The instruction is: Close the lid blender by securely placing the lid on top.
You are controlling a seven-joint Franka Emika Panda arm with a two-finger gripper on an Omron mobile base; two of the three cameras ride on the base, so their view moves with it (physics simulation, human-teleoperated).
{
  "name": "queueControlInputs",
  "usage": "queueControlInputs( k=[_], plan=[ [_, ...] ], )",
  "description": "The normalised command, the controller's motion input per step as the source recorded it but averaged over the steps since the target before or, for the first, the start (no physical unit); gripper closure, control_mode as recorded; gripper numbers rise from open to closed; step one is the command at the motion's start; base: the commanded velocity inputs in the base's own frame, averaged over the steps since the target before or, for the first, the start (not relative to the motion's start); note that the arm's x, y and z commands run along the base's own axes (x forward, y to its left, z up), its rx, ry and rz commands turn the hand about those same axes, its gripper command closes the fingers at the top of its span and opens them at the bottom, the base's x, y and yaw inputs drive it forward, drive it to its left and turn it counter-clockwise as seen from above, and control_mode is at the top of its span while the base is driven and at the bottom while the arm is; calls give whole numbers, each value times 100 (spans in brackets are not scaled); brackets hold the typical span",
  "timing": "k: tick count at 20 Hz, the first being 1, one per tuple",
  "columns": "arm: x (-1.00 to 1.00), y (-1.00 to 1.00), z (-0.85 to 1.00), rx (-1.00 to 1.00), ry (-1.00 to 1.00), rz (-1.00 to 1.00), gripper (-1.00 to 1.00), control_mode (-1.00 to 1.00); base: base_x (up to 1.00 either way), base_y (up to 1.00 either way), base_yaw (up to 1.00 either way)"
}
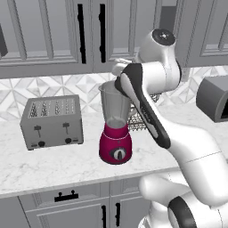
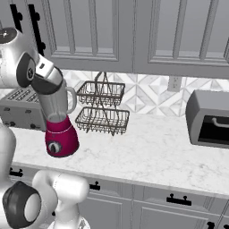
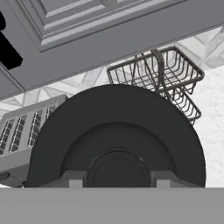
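Hand view: gripper (image 3: 119,181) pinches the round dark lid (image 3: 116,135), tilted at the rim of the magenta-based blender (image 1: 115,127).

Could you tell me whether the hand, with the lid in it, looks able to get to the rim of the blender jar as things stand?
Probably yes. The hand holds the lid right at the top of the blender jar, and nothing appears to stand between them. The wire basket rack and toaster sit off to the sides.
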Motion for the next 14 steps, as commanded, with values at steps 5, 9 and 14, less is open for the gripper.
queueControlInputs(
  k=[5,9,14],
  plan=[
    [47,34,7,0,11,12,100,-100,0,0,0],
    [52,31,-2,0,11,5,100,-100,0,0,0],
    [49,7,-19,-1,4,0,100,-100,0,0,0]
  ],
)
